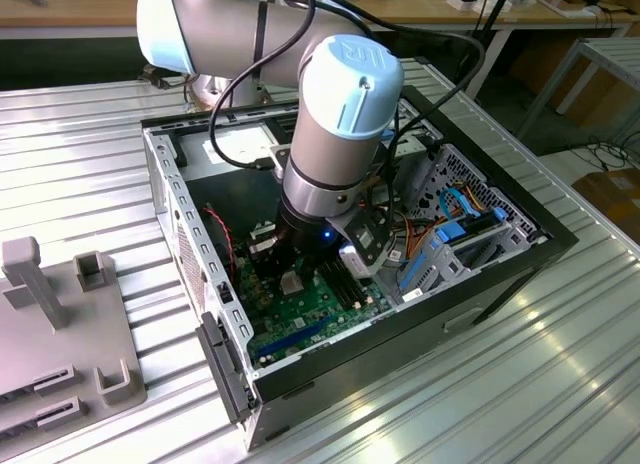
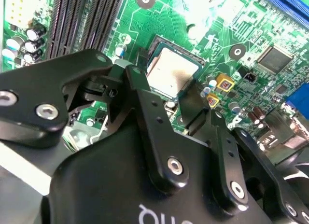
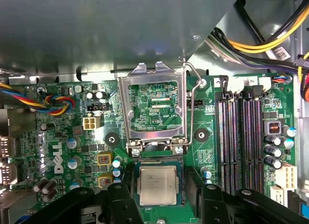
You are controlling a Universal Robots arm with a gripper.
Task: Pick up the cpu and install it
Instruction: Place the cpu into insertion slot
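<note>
**CPU held in gripper just over socket**

The metal table (image 1: 480, 384) is carrying an open computer case (image 1: 520, 269). A grey fixture (image 1: 60, 324) is lying by the table's edge on the exterior view's left. Inside the case, the green motherboard (image 1: 320, 314) is lying flat on the case floor. The arm (image 1: 340, 114) is reaching down into the case, and the gripper (image 3: 159, 197) is hanging low over the middle of the board. Its fingers (image 3: 120, 204) are standing one on each side of the cpu (image 3: 157, 185), and are gripping it. Contact with the chip is showing in both wrist views. The cpu is being held just above the black-framed socket (image 3: 159, 162), silver face up. Beyond it, the socket's metal load plate (image 3: 153, 110) is standing swung open, with its wire lever (image 3: 192, 108) raised alongside. Memory slots (image 3: 236, 142) are running along the board beside the socket.
</note>
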